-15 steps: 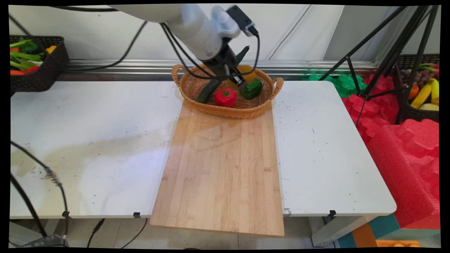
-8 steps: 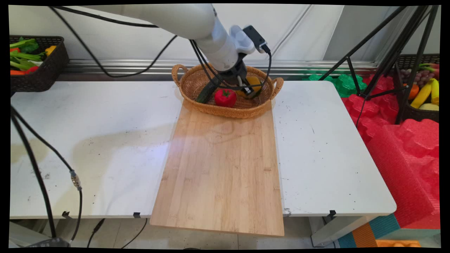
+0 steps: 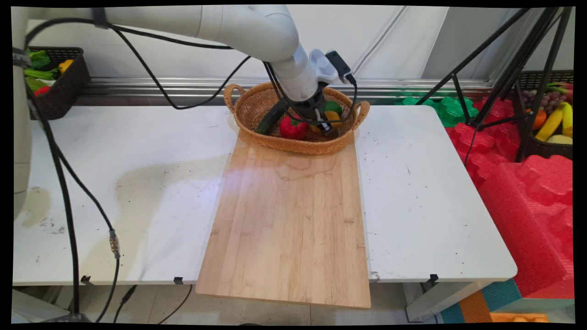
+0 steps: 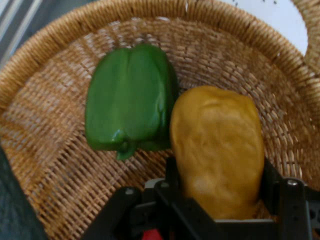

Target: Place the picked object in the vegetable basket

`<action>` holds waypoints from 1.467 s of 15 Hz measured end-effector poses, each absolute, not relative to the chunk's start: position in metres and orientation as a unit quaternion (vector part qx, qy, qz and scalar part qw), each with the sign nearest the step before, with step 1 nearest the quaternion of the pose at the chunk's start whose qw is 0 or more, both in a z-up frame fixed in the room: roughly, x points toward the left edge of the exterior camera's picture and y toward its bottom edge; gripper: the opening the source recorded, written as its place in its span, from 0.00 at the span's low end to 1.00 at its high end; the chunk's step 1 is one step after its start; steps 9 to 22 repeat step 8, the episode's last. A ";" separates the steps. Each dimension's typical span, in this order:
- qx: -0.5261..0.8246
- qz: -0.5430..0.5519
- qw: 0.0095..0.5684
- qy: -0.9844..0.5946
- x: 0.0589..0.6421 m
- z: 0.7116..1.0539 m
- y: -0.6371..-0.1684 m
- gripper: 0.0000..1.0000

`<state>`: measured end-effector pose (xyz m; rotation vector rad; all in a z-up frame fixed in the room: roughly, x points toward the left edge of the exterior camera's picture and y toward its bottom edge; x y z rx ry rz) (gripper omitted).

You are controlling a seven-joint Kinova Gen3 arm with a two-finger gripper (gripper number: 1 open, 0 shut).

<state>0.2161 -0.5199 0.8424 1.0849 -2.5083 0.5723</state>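
Note:
My gripper (image 3: 323,125) reaches down into a wicker basket (image 3: 298,146) at the far end of a wooden board (image 3: 289,220). In the hand view a yellow pepper (image 4: 217,145) stands between the two open fingers of the gripper (image 4: 221,171) and fills the gap between them. A green pepper (image 4: 130,102) lies just beside the yellow one, touching it. In the main view the yellow pepper (image 3: 332,118) and green pepper (image 3: 334,107) show partly behind the hand. A red pepper (image 3: 293,129) and a dark green cucumber (image 3: 269,121) lie to the hand's left in the basket.
The basket wall (image 4: 60,165) rings the gripper closely. Black baskets of vegetables (image 3: 55,78) and fruit (image 3: 550,123) stand at the back left and off the table's right. A black tripod (image 3: 500,82) and red foam (image 3: 527,192) are to the right. Black cables (image 3: 69,206) hang at the left.
The arm has swung right and down into the basket. The gripper, earlier above the peppers, now straddles the yellow pepper, and the green pepper sits behind the hand.

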 end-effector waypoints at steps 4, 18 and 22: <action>0.374 0.188 0.160 -0.894 0.216 0.830 -0.527 0.00; 0.371 0.188 0.155 -0.896 0.218 0.831 -0.529 1.00; 0.371 0.188 0.155 -0.896 0.218 0.831 -0.529 1.00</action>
